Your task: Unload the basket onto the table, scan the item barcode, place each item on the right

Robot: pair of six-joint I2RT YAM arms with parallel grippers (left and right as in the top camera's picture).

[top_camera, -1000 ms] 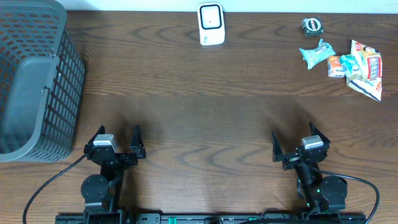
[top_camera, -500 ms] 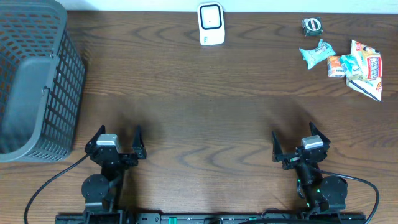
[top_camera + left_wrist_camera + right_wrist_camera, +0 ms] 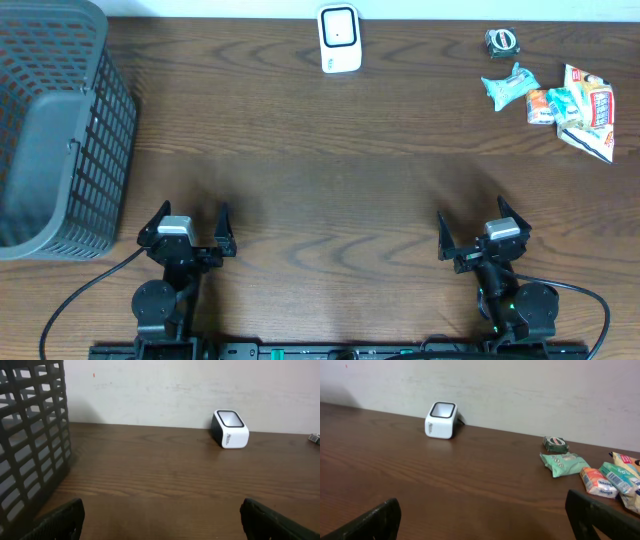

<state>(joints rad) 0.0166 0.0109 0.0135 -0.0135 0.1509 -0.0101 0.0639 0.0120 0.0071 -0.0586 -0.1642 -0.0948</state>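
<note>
1. Plainly, both tools are spread wide and empty: the left gripper (image 3: 190, 218) and the right gripper (image 3: 471, 214) sit at the near edge of the table (image 3: 330, 180), touching nothing.
2. The items to scan, a heap of snack packets (image 3: 575, 108), lie at the far right corner, well apart from both grippers, with a green packet (image 3: 508, 86) and a roll of tape (image 3: 502, 41) just beside them.
3. The snack packets overlap, so wide jaws coming down could pinch two at once or shove the neighbours toward the table's edge.
4. The wrappers look thin and lie flat; fingers could close on a mere fold, and the packet might then twist or drop on the way.
5. Which face bears the barcode I cannot tell; held with the code turned away, or under a finger, it would likely fail to read.
6. The scanner (image 3: 340, 38) stands loose at the middle of the far edge; it looks light, and a careless sweep could knock it askew.
7. The basket (image 3: 112, 110) is near the left arm and a wide swing could clip it.
8. Both arms are folded back low, wrists level, fingers pointing toward the far side; the right one is nearer the heap, yet faces a long reach.
</note>
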